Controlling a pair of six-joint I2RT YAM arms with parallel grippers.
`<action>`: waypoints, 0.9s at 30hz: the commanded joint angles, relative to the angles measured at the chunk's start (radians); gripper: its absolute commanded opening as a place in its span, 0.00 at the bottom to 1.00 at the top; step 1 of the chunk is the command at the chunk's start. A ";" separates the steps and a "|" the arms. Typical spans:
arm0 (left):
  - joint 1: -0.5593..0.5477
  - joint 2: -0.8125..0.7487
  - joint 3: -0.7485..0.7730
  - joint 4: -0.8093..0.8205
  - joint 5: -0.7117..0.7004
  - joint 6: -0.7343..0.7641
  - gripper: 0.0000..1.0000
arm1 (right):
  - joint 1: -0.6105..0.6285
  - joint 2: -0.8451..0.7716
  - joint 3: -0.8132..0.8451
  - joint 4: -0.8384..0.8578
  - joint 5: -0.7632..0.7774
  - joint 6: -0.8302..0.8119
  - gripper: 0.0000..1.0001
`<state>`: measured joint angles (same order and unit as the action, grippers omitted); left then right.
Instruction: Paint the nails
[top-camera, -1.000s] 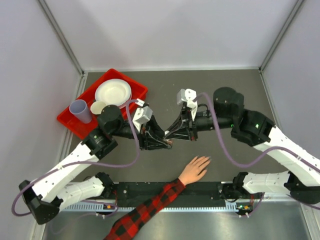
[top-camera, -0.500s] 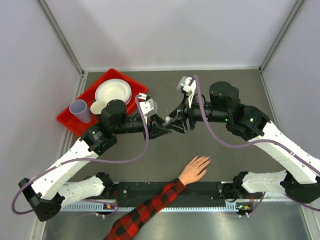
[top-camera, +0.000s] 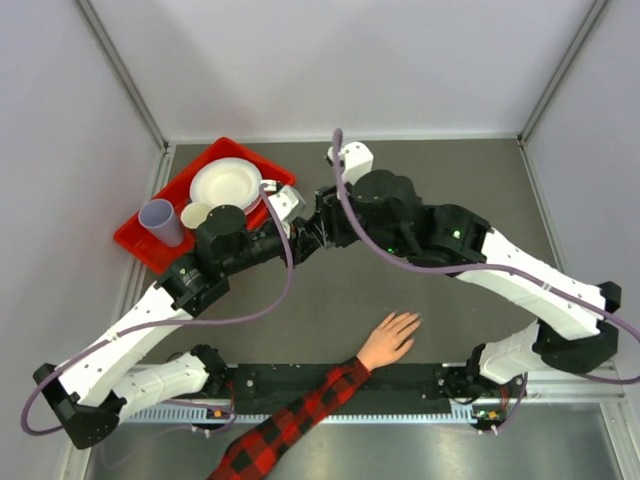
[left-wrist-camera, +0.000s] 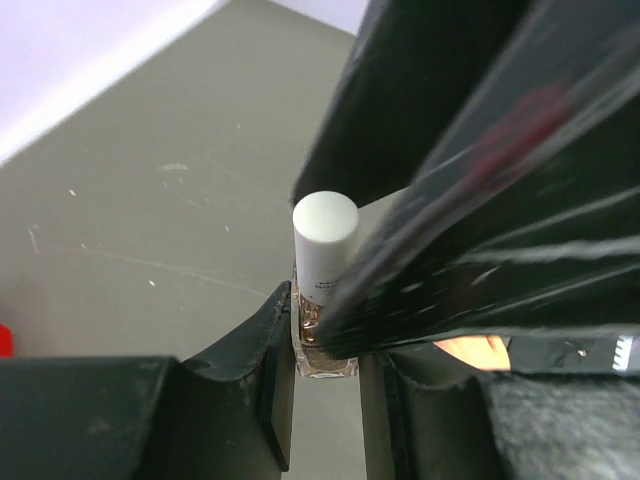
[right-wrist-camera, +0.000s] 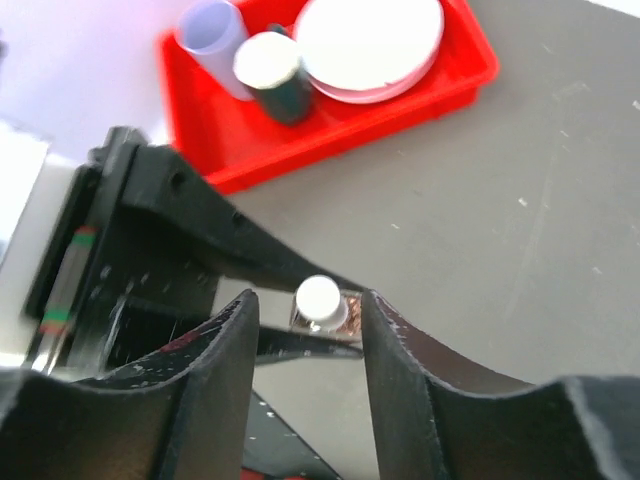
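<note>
Lying flat near the front edge of the table (top-camera: 330, 300) in the overhead view, the peach hand (top-camera: 388, 341) spreads its nails (top-camera: 411, 320), well apart from both arms' tips.

Left wrist view: the left gripper (left-wrist-camera: 325, 372) is clamped on a small polish bottle (left-wrist-camera: 322, 352).

Right wrist view: the right gripper (right-wrist-camera: 308, 312) gapes, its jaws flanking the white cap (right-wrist-camera: 318, 297) without touching. Closing off-centre could tip the bottle and spill polish.

Tiny pale nails (top-camera: 411, 320) tip the spread fingers of a peach-coloured hand (top-camera: 388, 342) in a red-and-black plaid sleeve (top-camera: 290, 420). It lies flat on the dark grey table (top-camera: 470, 175), near its front edge. Polish on them cannot be made out.
</note>
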<state>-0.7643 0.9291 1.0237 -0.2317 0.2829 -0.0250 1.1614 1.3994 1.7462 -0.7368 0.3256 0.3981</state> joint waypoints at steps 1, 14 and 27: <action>-0.001 -0.026 -0.019 0.109 0.009 -0.058 0.00 | 0.024 0.036 0.056 -0.036 0.109 -0.007 0.40; 0.002 -0.049 -0.060 0.255 0.411 -0.127 0.00 | -0.035 -0.139 -0.197 0.142 -0.430 -0.316 0.00; 0.002 0.073 0.021 0.154 0.709 -0.098 0.00 | -0.281 -0.218 -0.333 0.206 -1.159 -0.559 0.01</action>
<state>-0.7540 1.0031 0.9459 0.0273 1.0489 -0.2489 0.8864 1.1671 1.4044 -0.5499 -0.8043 -0.0814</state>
